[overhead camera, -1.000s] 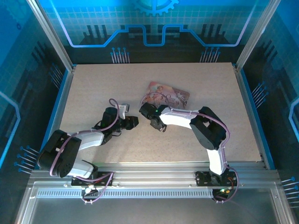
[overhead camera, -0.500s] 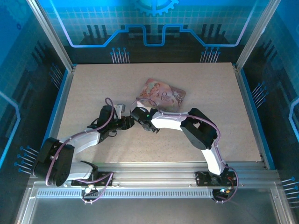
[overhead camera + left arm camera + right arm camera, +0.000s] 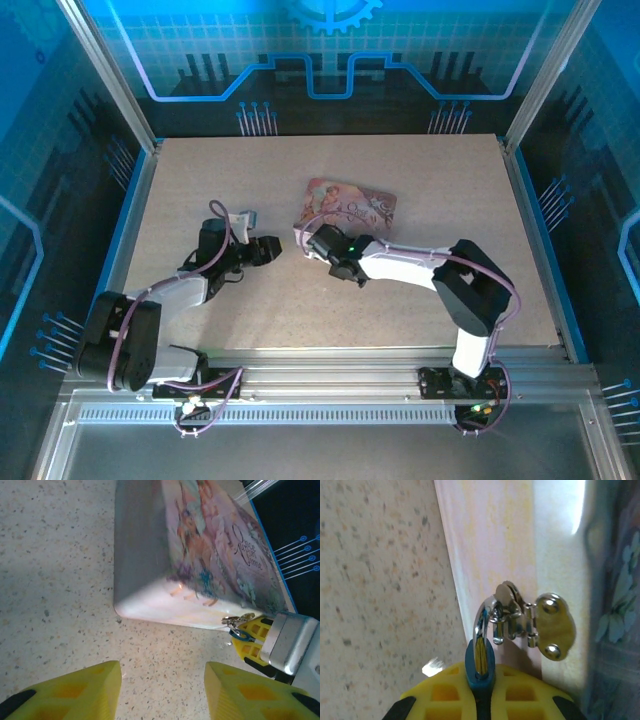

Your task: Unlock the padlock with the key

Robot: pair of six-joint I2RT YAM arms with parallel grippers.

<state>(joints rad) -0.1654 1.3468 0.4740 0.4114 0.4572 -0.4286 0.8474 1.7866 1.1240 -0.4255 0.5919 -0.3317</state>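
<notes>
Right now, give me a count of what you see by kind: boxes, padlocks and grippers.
pink box: 1
blue padlock: 1, pinched in the right gripper
grippers: 2, counting the left gripper, which is open and empty
total: 4

The surface (image 3: 55,555) is beige with dark speckles. The box (image 3: 200,565) is pale pink, its blurred lid printed with what look like pastel figures and flowers. The padlock (image 3: 479,666) is blue with a silvery shackle. The left hand (image 3: 162,692) and right hand (image 3: 481,687) have yellow fingers.
</notes>
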